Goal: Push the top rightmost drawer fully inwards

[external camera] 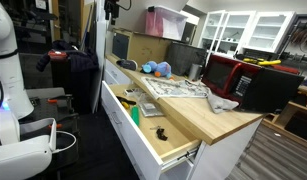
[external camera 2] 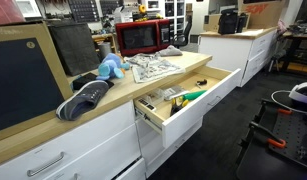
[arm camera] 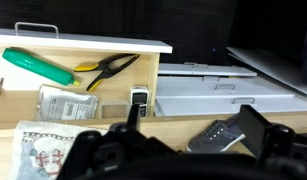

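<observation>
You are facing the top rightmost drawer (external camera 2: 198, 112), which is standing well out from under the wooden counter (external camera 2: 33, 135). Its pale interior is lying open to both exterior views, and the same drawer (external camera: 143, 120) is jutting out into the aisle below the counter's edge.

The wrist view is looking down into it. The white front panel (arm camera: 83, 42) is running across the top of that picture, with the small handle (arm camera: 38, 27) sticking out on its far side. Inside, a green tube (arm camera: 38, 68) is lying beside yellow-handled pliers (arm camera: 111, 68), and a clear packet (arm camera: 63, 103) is sitting nearer the counter.

The jaws are showing as two separate dark fingers, wide apart, in the lower part of the wrist view. They are fully open, and they are not touching the drawer.

On the counter, a printed cloth (external camera 2: 153, 68) is lying just above the open drawer. A blue soft toy (external camera 2: 111, 68) and a grey slipper (external camera 2: 83, 100) are resting further along, and a red microwave (external camera 2: 143, 37) is standing behind the cloth.
</observation>
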